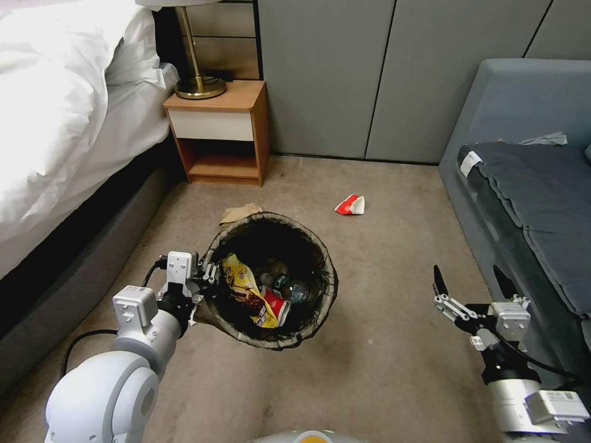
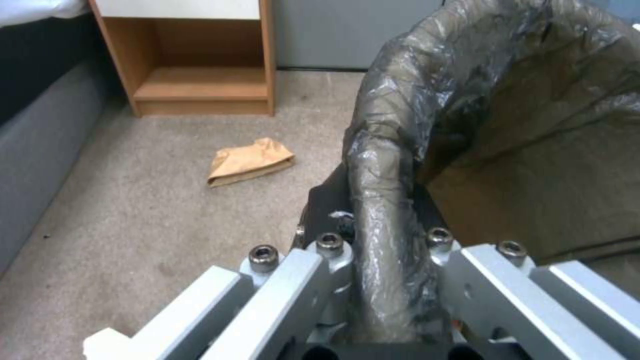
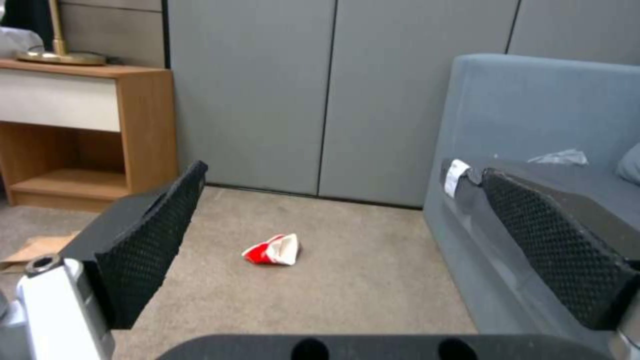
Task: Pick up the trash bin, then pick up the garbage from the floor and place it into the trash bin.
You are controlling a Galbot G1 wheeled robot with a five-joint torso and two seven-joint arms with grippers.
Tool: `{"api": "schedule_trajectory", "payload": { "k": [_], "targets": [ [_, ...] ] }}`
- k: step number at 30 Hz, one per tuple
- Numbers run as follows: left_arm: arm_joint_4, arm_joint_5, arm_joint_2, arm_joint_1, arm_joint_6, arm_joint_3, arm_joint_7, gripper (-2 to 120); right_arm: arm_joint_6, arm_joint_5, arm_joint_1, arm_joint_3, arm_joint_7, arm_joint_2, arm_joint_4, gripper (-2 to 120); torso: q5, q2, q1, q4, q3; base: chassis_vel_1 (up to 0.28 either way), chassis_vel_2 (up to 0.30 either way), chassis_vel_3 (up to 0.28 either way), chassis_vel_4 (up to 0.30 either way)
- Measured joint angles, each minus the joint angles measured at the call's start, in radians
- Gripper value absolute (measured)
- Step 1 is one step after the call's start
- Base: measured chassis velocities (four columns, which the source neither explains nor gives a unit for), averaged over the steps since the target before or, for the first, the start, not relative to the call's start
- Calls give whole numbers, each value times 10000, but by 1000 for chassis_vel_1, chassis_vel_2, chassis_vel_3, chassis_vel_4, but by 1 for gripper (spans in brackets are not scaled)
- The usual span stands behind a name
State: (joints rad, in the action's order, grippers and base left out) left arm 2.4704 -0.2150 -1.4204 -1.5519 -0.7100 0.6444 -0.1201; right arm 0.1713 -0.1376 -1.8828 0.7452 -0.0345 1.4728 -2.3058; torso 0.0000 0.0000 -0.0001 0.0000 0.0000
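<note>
A: The left gripper (image 1: 206, 278) is clamped on the dark-lined round black plastic bin's (image 1: 320, 261) rim, holding it above the carpet.

B: The right gripper (image 1: 471, 284), fingers apart, should descend squarely over the red-and-white crumpled wrapper (image 1: 350, 205) lying ahead.

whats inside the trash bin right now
Inside the trash bin, held at its rim by the left gripper: a yellow snack bag, a clear bottle and a red-and-white wrapper. Anything beneath them is covered.

Even indoor light, white bedding (image 1: 55, 92) blown out by glare, wrist views soft, near claw parts blurred
</note>
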Motion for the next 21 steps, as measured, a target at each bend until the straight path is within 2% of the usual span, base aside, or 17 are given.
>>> {"api": "schedule_trajectory", "payload": {
  "k": [11, 21],
  "targets": [
    [50, 8, -26, -57, 9, -2, 24, 3, 114, -1, -122, -53, -6, 120, 28, 100, -1, -1, 0, 0, 0, 0, 0, 0, 0],
    [54, -60, 36, -50, 25, 56, 26, 3, 165, 152, -185, -303, 7, 240, 55, 100, 0, 0, 1, 1, 0, -59, 70, 63, -53]
  ]
}}
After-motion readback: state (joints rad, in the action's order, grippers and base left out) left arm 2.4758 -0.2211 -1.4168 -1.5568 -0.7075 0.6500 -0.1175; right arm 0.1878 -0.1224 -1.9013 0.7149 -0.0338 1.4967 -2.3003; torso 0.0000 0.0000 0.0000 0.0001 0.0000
